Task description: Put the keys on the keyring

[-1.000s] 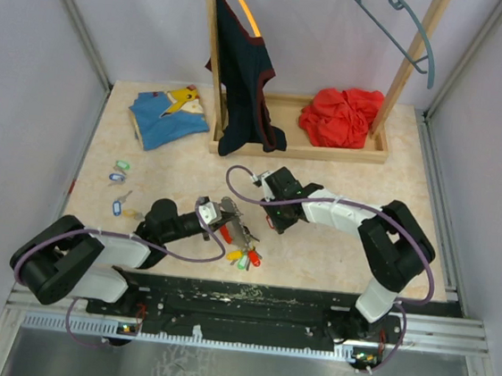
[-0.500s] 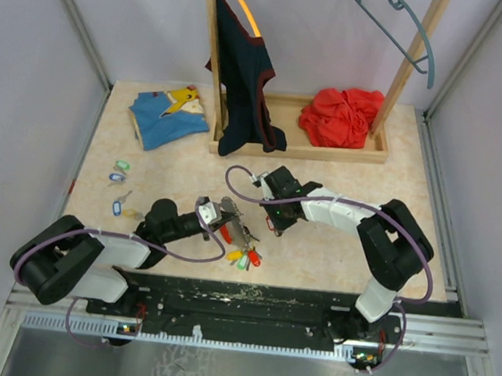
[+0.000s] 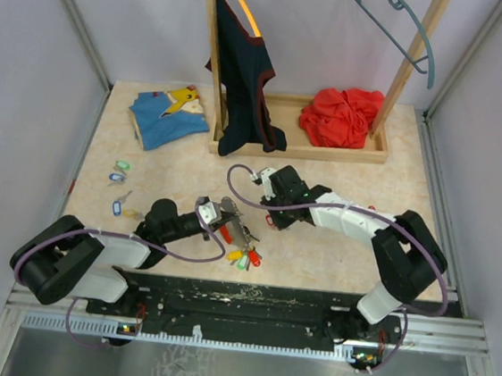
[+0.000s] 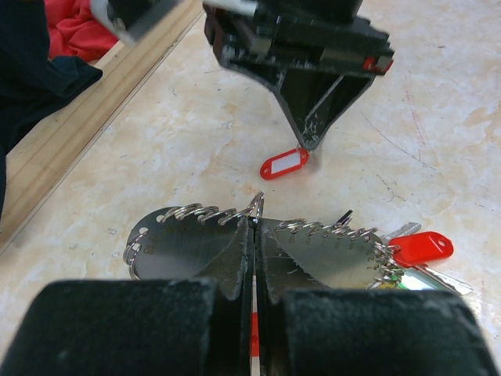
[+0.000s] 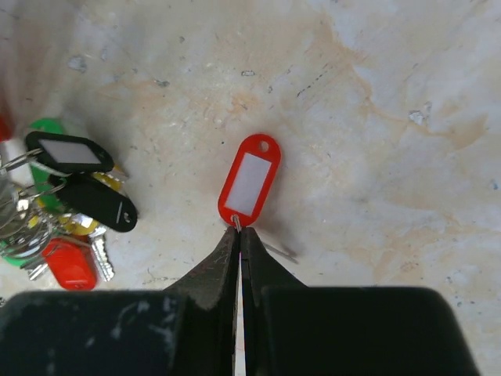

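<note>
Right pincer (image 5: pixel 237 235) has just closed on the red-tagged key (image 5: pixel 250 182), lying on the desk (image 5: pixel 376 117) near the keyring (image 4: pixel 256 204) clamped in the left pincer (image 4: pixel 255 227); lifting and threading likely come next.

Bright, even light, soft shadows; wrist views blur up close, edges perhaps slightly bent

No lettering can be read (the red tag (image 5: pixel 249 184) looks blank).

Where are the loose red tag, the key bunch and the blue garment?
loose red tag (image 5: pixel 250 184), right wrist view, white label.
key bunch (image 3: pixel 244 257), top view, coloured tags.
blue garment (image 3: pixel 164 118), top view, middle.
</note>
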